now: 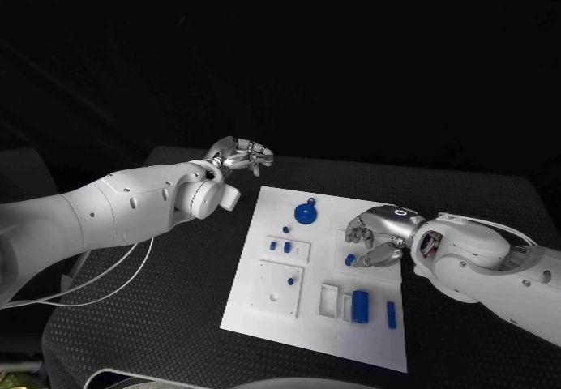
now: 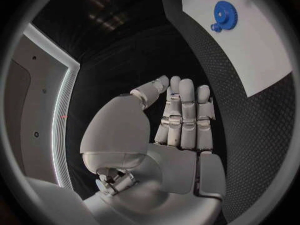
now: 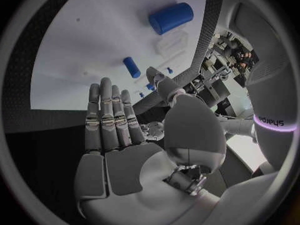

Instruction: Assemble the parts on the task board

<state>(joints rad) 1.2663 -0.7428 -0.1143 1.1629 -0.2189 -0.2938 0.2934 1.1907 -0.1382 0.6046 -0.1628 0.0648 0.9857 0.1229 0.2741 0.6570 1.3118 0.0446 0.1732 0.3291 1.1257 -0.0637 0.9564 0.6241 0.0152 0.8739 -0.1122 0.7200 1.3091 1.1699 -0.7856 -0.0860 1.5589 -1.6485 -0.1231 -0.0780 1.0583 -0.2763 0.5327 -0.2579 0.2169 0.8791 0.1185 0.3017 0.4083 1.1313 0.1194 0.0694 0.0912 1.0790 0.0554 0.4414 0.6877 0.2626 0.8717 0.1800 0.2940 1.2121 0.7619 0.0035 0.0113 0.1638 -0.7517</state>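
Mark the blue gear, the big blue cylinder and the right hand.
blue gear (image 1: 305, 214), head view, centre of the disc.
big blue cylinder (image 1: 360, 306), head view, middle of its side.
right hand (image 1: 378, 240), head view, back of the hand above the board.

Task board (image 1: 269, 267): in the head view the right hand (image 1: 380, 235) covers part of its right edge, and whatever lies under that hand cannot be told; in the left wrist view the board (image 2: 250, 50) runs out past the circle's rim, with only one corner area seen. Blue gear (image 1: 306, 214): teeth too small to tell in the head view. Small blue pegs (image 1: 280, 245): shapes too small to distinguish. Left hand (image 1: 243, 154): fingers bunched and bright against the dark backdrop (image 1: 152, 324); it is empty. Far table edge: lost in darkness.
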